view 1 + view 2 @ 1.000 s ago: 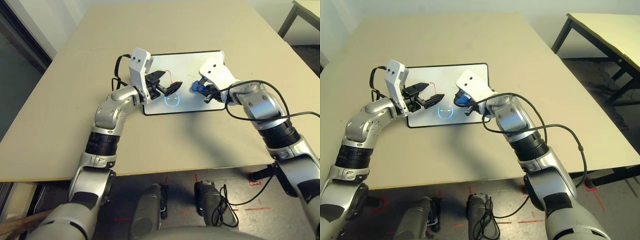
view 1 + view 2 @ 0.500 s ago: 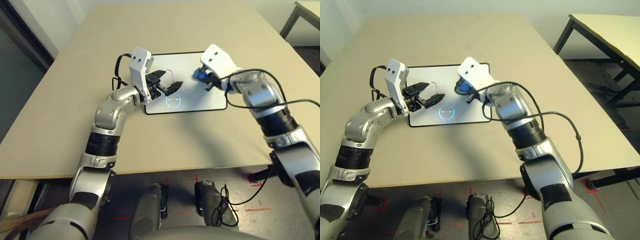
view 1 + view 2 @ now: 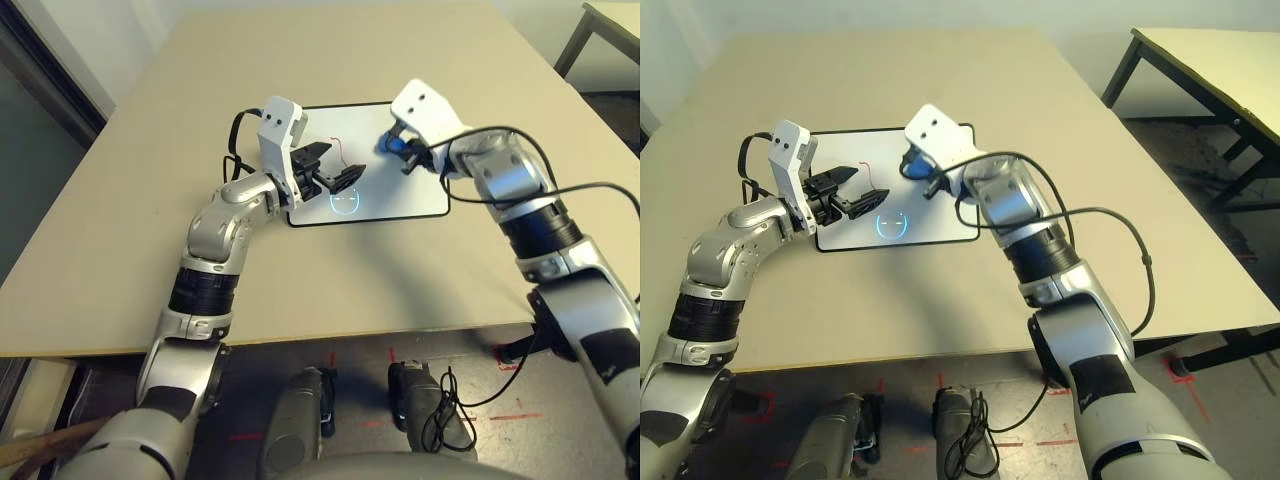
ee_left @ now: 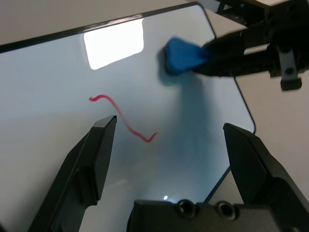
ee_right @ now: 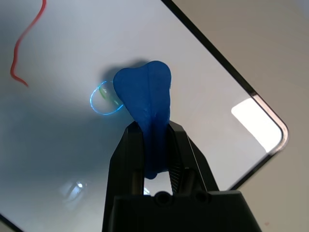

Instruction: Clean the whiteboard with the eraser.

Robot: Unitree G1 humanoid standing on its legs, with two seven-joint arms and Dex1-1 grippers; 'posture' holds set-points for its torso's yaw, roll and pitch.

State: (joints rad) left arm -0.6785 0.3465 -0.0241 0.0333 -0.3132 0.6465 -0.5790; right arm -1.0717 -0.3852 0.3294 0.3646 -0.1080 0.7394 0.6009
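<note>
Beige table is carrying the whiteboard, which is lying flat near the middle. Note that you are seeing a thin red squiggle marking its white surface and a faint blue ring of light reflected in it. Left gripper is hovering level over the board's left part, its fingers standing wide apart and holding nothing. Right gripper is clamping the blue eraser tightly between its fingers, with the eraser sitting over the board's far right area, pointed down toward the surface.
</note>
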